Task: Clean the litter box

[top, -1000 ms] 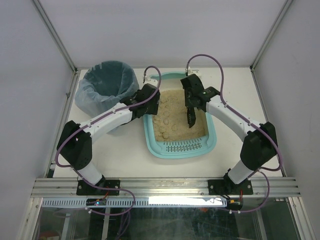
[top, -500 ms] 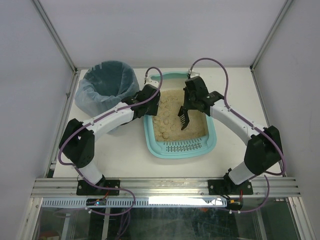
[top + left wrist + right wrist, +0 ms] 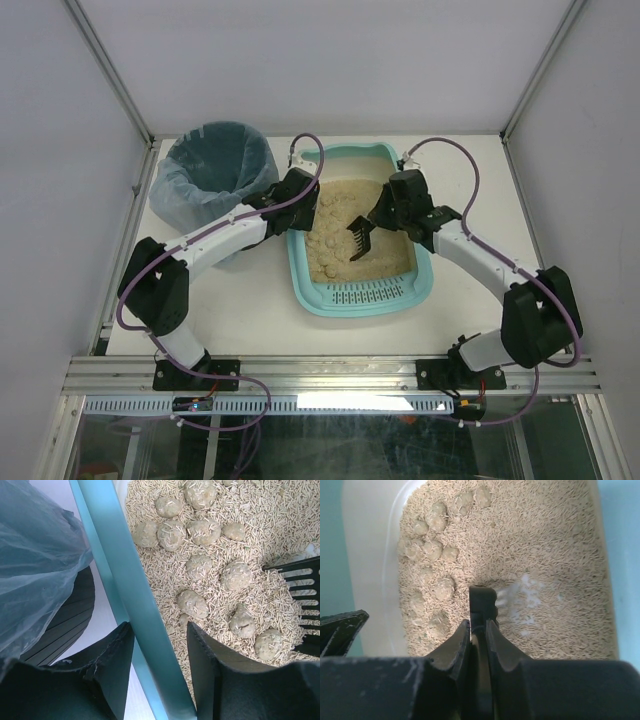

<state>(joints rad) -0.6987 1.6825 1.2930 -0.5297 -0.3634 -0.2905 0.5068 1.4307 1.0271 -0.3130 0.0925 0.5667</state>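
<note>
From above, the litter box (image 3: 420, 285) lies in the middle of the table (image 3: 470, 160), its slotted end toward my bases. My left hand (image 3: 303, 195) sits at the box's left rim, just beside the bin (image 3: 215, 175). My right hand (image 3: 385, 212) hangs over the box's right half, clamped on a dark scoop (image 3: 360, 237) whose tines point across the litter (image 3: 335, 262).

At my left wrist, the litter box's teal rim (image 3: 120, 565) runs straight between the two fingers (image 3: 107, 665) of my left hand (image 3: 159, 630): one finger is outside the box, the other inside over the litter (image 3: 160, 575). The fingers stand apart, and I cannot tell whether they press the rim. Rounded clumps (image 3: 192, 602) lie just beyond, with the scoop's tines (image 3: 300, 580) at the right edge. The bin's bag (image 3: 35, 565) is outside the rim.

At my right wrist, my right hand (image 3: 479, 625) is closed tight on the scoop's handle (image 3: 482, 597). The litter box (image 3: 627, 555) fills everything below, with clumps (image 3: 437, 555) gathered along its left wall.
</note>
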